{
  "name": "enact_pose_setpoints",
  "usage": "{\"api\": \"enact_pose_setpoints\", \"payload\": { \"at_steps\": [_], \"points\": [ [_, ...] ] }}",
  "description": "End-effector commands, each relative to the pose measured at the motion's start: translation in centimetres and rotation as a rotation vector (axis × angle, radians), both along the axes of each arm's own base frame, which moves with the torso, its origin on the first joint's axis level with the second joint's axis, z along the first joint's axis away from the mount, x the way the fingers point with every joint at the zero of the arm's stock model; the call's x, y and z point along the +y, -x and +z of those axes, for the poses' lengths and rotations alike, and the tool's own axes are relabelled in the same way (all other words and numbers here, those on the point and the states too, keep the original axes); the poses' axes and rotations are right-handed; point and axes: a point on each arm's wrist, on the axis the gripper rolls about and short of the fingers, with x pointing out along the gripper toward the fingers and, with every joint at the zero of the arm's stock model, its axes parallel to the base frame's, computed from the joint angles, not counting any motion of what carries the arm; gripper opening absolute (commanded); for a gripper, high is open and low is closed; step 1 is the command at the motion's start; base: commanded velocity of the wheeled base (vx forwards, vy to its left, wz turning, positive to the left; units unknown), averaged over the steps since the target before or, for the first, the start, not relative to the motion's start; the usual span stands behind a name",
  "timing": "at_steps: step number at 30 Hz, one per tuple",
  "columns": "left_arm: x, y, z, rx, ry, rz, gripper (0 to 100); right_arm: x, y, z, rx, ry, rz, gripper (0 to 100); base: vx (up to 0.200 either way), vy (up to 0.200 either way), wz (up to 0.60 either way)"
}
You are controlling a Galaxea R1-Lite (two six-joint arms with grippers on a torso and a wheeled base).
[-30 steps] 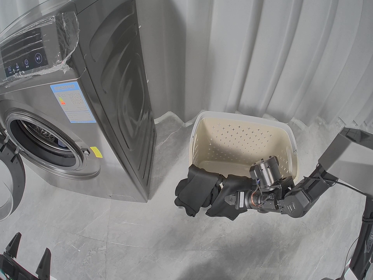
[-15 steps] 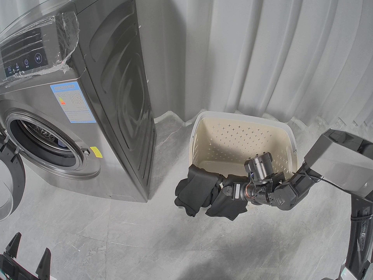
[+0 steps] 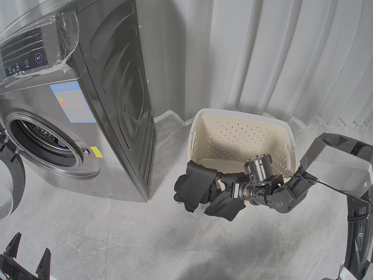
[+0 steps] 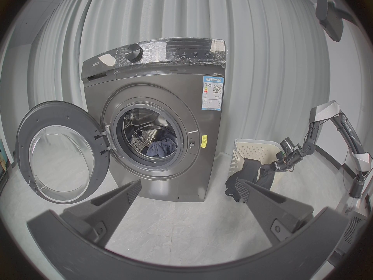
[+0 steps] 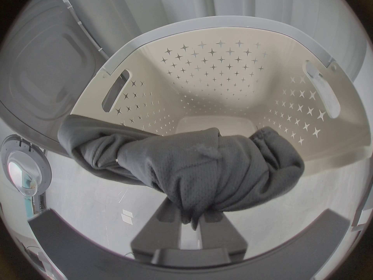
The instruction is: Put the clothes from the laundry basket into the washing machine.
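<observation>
Right tool [image 5: 192, 219] pinched shut on dark garment [image 3: 198, 183], centre frame, draped over laundry basket [image 3: 237, 115] rim.
Basket otherwise looks bare; blue cloth [image 4: 161, 149] already in washing machine [image 3: 112, 78]; left tool [image 3: 28, 253] gapes, lower left.

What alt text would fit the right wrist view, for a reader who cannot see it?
The right pincer is shut on a bunched dark grey garment, in front of a beige laundry basket with star-shaped holes.

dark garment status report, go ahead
Right gripper shut on dark garment, part hanging over laundry basket rim. Left gripper open, low, facing washing machine. Door open, blue cloth in drum.
</observation>
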Motion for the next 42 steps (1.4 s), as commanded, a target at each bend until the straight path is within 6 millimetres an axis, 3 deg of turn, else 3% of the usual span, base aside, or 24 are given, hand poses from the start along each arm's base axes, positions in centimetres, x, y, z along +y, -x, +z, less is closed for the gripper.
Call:
{"api": "enact_pose_setpoints", "payload": {
  "at_steps": [1,13,18,23,28,29,33,42],
  "points": [
    [0.0,0.0,-0.5,0.001,0.001,0.001,100,-0.3,1.7,1.4,0.0,0.0,0.014,0,0.0,0.0,0.0],
    [0.0,0.0,-0.5,0.001,0.001,0.0,100,-1.6,10.2,11.2,-0.166,-0.087,0.112,0,0.0,0.0,0.0],
    [0.0,0.0,-0.5,0.001,0.001,0.0,100,-2.8,15.4,15.7,-0.285,-0.165,0.183,0,0.0,0.0,0.0],
    [0.0,0.0,-0.5,0.001,0.001,0.0,100,-5.1,20.1,18.8,-0.417,-0.206,0.268,0,0.0,0.0,0.0],
    [0.0,0.0,-0.5,0.001,0.01,0.012,100,-6.7,21.7,20.4,-0.54,-0.147,0.316,0,0.0,0.0,0.0],
    [0.0,0.0,-0.5,0.001,0.01,0.012,100,-7.2,22.7,21.2,-0.58,-0.184,0.365,0,0.0,0.0,0.0],
    [0.0,0.0,-0.5,0.002,0.011,0.01,100,-7.5,23.3,22.1,-0.622,-0.215,0.404,0,0.0,0.0,0.0],
    [0.0,0.0,-0.5,0.003,0.013,0.01,100,-7.8,24.1,22.3,-0.66,-0.205,0.47,0,-0.178,0.0,0.0]
  ]
}}
